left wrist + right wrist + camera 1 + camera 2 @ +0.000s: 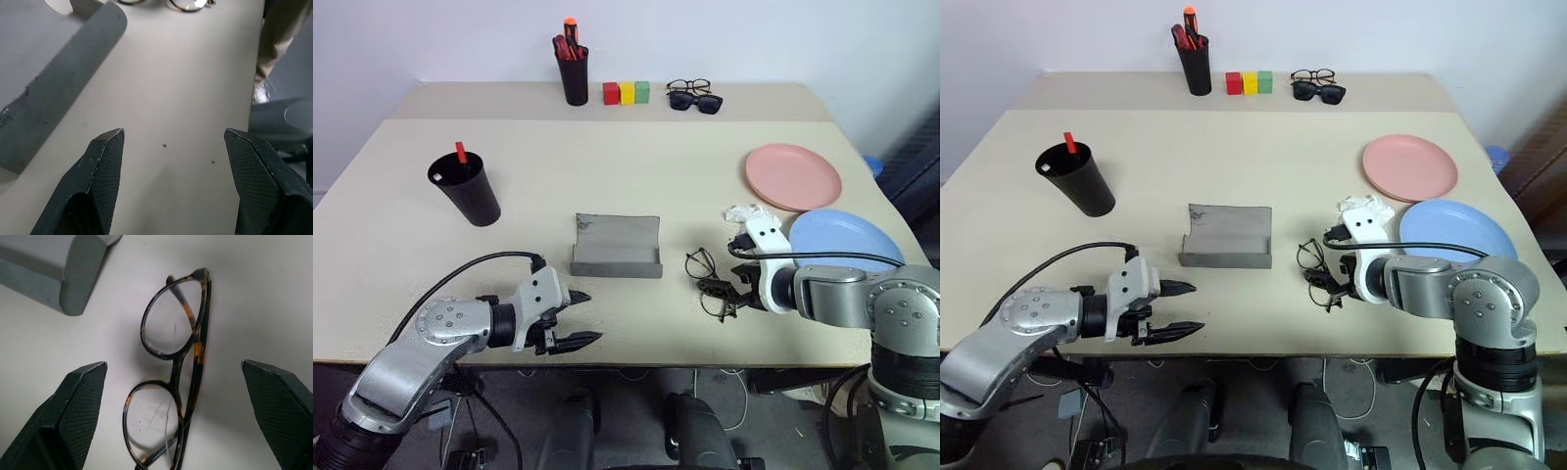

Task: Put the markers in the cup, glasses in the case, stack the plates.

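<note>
Right pincer (pixel 176 416) is held wide open and empty over the glasses (pixel 171 382), which lie on the desk (pixel 607 166) just beside the open grey case (pixel 617 247). For a clean pick, the frame's bridge should be centred between the fingers before closing.

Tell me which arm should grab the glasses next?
Right. The right gripper hangs open directly over the glasses, one finger on each side. The left gripper, also open, is near the table's front edge, in front of the case.

Marker (pixel 461 152) mostly hidden in cup (pixel 470 191)
</note>
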Motion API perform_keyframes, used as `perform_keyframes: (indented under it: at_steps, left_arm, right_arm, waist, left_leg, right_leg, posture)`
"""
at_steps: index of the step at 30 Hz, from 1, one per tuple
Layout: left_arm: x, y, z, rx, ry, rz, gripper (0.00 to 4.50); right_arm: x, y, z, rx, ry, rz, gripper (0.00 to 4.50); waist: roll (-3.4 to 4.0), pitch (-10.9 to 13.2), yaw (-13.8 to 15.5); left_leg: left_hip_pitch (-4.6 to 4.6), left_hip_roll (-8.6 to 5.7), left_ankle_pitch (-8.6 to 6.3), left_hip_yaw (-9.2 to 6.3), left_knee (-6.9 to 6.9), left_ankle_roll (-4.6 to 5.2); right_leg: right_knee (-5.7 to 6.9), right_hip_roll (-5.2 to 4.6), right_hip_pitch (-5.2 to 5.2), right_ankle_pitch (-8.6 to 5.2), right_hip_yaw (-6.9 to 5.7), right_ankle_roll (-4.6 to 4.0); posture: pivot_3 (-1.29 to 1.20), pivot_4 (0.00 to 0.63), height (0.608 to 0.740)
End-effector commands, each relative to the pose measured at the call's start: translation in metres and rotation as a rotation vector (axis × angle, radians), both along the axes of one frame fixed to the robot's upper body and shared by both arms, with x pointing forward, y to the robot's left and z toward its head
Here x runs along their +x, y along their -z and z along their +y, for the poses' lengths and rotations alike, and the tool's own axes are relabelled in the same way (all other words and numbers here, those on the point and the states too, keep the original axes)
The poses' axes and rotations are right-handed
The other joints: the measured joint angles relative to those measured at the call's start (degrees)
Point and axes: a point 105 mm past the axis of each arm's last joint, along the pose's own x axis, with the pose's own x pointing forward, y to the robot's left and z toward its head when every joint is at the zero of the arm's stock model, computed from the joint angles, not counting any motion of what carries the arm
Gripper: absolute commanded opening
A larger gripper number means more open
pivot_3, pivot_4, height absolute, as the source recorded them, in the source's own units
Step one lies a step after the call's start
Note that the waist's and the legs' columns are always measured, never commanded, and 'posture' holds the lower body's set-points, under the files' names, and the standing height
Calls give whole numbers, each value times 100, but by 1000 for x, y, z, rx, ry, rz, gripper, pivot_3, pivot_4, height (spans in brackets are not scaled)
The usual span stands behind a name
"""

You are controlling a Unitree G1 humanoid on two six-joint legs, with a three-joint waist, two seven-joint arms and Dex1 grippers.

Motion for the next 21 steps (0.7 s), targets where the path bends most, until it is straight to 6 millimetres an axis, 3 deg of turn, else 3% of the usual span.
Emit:
perform_keyframes:
  at_steps: [1, 2, 8, 21]
  left_arm:
    - [6, -23, 2, -98, -30, -132, 3283]
    - [5, -27, 2, -105, -14, -169, 3283]
    - [-13, -28, 13, -182, 127, 24, 3283]
    - [-21, -27, 13, -150, 208, 13, 3283]
  right_arm:
    - [-2, -3, -3, 0, 7, -1, 4500]
    - [-2, -2, -3, 1, 9, 1, 4500]
    - [-1, -1, -1, 12, 16, 9, 4500]
    - [3, -2, 2, 24, 18, 8, 4500]
  waist:
    - [-1, 0, 2]
    - [-1, 0, 2]
    - [0, 1, -13]
    - [1, 1, -18]
  left_leg:
    - [0, 0, 0, 0, 1, 0]
    - [0, 0, 0, 1, 2, 0]
    - [0, 1, -1, 2, 1, 1]
    - [-2, 2, -2, 7, -2, 2]
  right_leg:
    - [0, 0, 0, 0, 1, 0]
    - [0, 1, 0, 0, 1, 0]
    - [0, 1, -3, 0, 2, 0]
    - [-6, 1, -7, 0, 7, -2]
  posture:
    - [0, 150, 740]
    - [0, 150, 740]
    - [0, 150, 740]
    - [0, 150, 740]
